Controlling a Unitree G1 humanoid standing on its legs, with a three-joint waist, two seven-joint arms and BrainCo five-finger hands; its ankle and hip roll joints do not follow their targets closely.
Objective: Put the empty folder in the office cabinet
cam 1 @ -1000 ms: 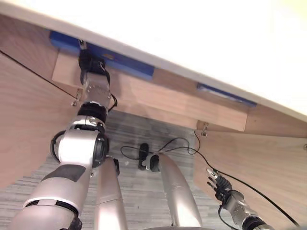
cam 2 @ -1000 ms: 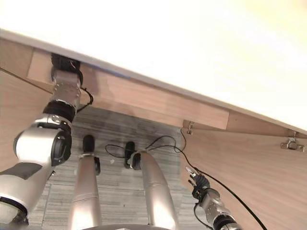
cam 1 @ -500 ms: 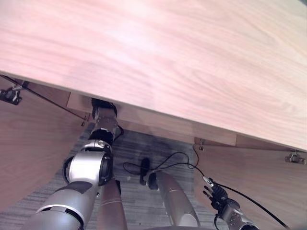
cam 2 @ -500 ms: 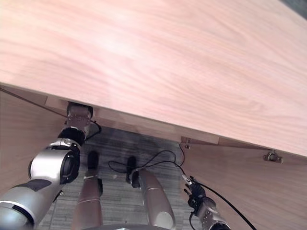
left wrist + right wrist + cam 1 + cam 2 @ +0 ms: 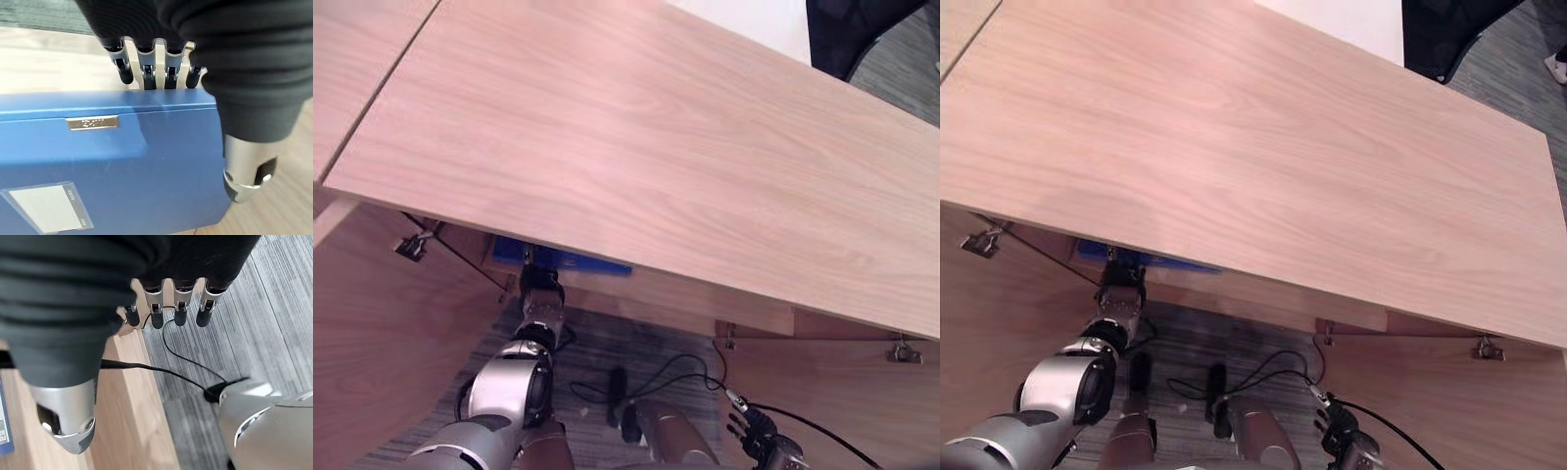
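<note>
A blue folder (image 5: 112, 166) lies inside the wooden office cabinet (image 5: 646, 147), under its top panel. The robot's left hand (image 5: 146, 68) reaches in, fingers straight and resting over the folder's edge, thumb beside it. The right hand (image 5: 166, 313) hangs low above grey carpet (image 5: 274, 308), fingers relaxed, holding nothing.
</note>
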